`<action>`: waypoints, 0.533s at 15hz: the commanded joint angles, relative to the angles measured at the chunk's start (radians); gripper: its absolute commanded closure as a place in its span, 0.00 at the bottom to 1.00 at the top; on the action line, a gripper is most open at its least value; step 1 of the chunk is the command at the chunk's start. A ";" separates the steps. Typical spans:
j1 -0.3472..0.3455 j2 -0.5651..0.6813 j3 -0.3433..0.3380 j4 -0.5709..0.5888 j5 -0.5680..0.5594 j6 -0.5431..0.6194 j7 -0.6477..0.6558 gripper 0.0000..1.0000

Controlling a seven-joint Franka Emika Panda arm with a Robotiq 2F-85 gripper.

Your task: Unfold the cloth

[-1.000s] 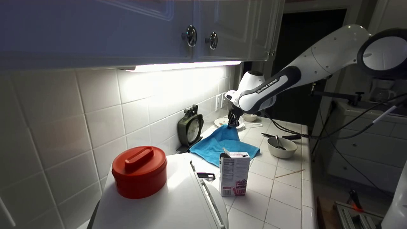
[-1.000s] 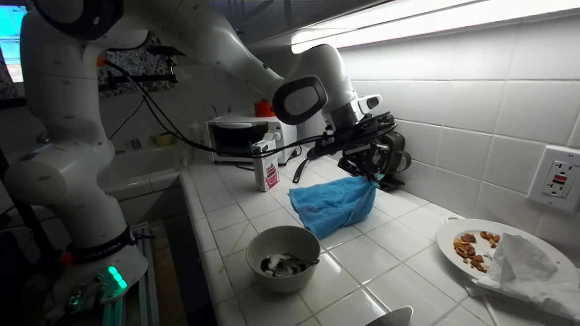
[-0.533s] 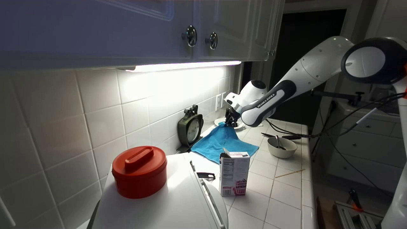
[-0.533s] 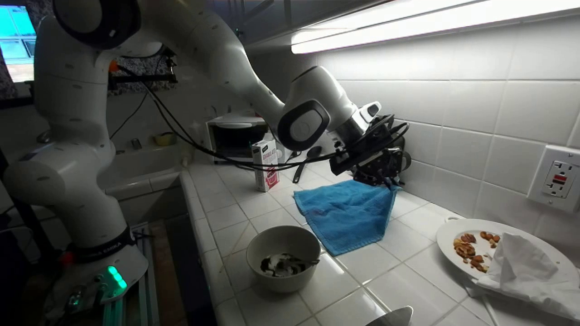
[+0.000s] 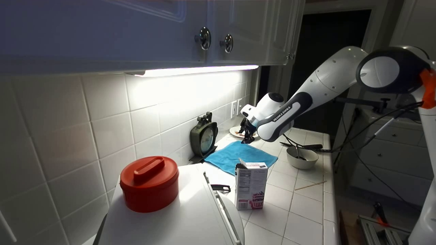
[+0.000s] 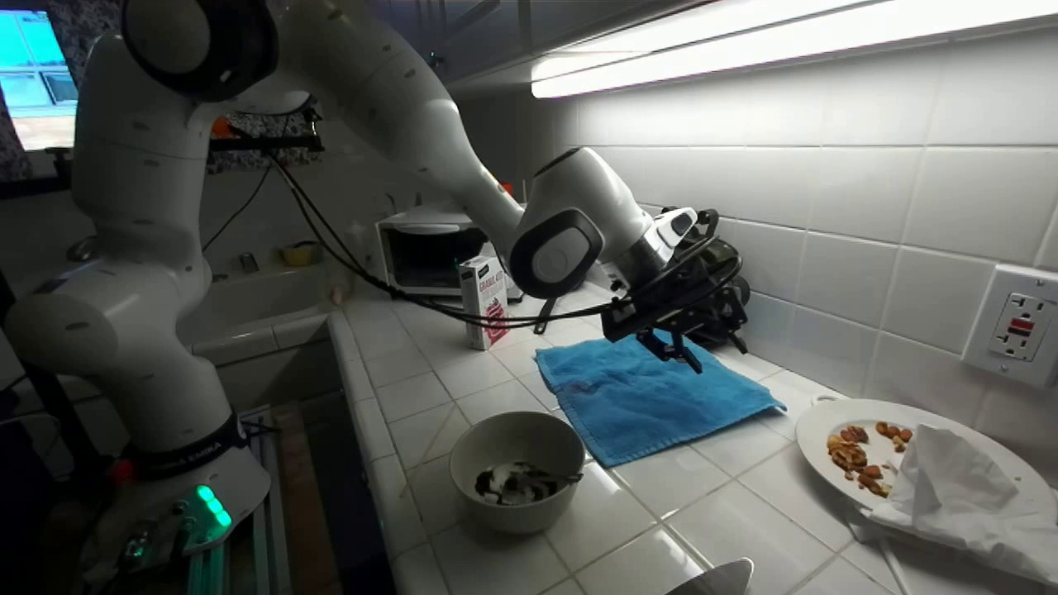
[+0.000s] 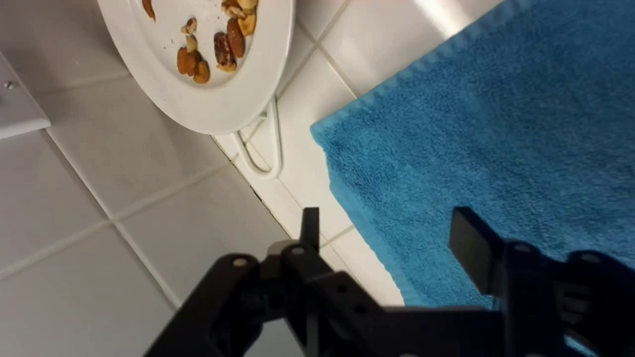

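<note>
The bright blue cloth [image 5: 240, 157] lies spread on the white tiled counter. In an exterior view the cloth [image 6: 653, 413] looks nearly flat, with one corner pointing toward the plate. The wrist view shows that corner and two hemmed edges of the cloth [image 7: 471, 144] lying smooth. Just above its wall-side edge hangs my gripper [image 6: 719, 358], tilted. Its jaws stand wide apart and nothing is between the fingers. In the wrist view the gripper [image 7: 387, 213] has one finger over the cloth and one over bare tile. A white carton [image 5: 252, 190] hides part of the cloth's near side.
A white plate [image 6: 814, 438] with nuts and a crumpled napkin [image 6: 950, 479] stands close to the cloth corner. The bowl [image 6: 517, 514] is near the opposite edge. A dark green dial device [image 5: 206, 136] leans by the tiled wall. The red pot [image 5: 150, 190] sits on the toaster oven.
A second ago the gripper held a raised cloth part. It moved lower and toward the wall, laying the cloth out. Now the jaws have opened, and the released part has dropped onto the counter.
</note>
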 commanded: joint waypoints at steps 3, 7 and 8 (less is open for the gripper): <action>0.030 -0.144 0.036 -0.030 0.064 -0.318 0.187 0.00; 0.038 -0.170 0.056 0.013 0.127 -0.539 0.306 0.00; 0.039 -0.168 0.055 0.021 0.149 -0.574 0.336 0.00</action>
